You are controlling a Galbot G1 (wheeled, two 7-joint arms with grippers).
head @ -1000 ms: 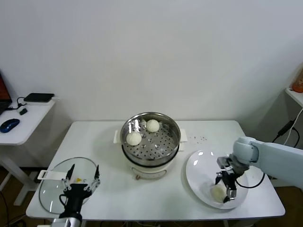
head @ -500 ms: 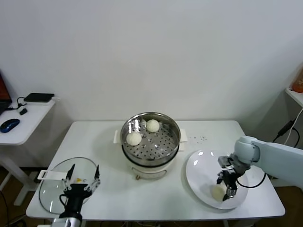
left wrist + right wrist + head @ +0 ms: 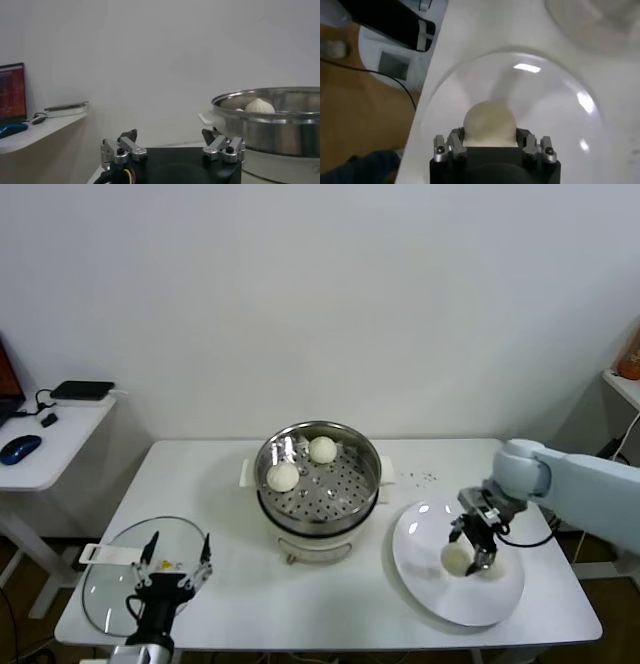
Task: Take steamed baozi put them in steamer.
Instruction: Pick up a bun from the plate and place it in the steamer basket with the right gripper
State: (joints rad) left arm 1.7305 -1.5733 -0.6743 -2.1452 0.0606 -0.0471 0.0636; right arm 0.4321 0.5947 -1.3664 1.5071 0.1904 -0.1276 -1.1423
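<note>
The steel steamer [image 3: 372,474] stands on its cream base at the table's middle. Two off-white baozi [image 3: 283,477] [image 3: 322,449] lie on its perforated floor. My right gripper [image 3: 468,556] is shut on a third baozi [image 3: 456,560] and holds it just above the white plate [image 3: 500,609]. In the right wrist view the baozi [image 3: 490,122] sits between the fingers of the right gripper [image 3: 490,141], with the plate [image 3: 555,105] below. My left gripper [image 3: 170,569] is open and parked over the glass lid [image 3: 105,584]. The left wrist view shows the left gripper [image 3: 170,137] open, with the steamer [image 3: 270,122] beyond it.
A side table at the far left carries a blue mouse [image 3: 20,449] and a black device [image 3: 82,390]. Small dark specks [image 3: 425,477] lie on the table behind the plate. The table's front edge runs just below the plate and lid.
My right gripper has closed on the baozi, lifted it off the plate and moved it up and slightly toward the steamer. The left arm has not moved.
</note>
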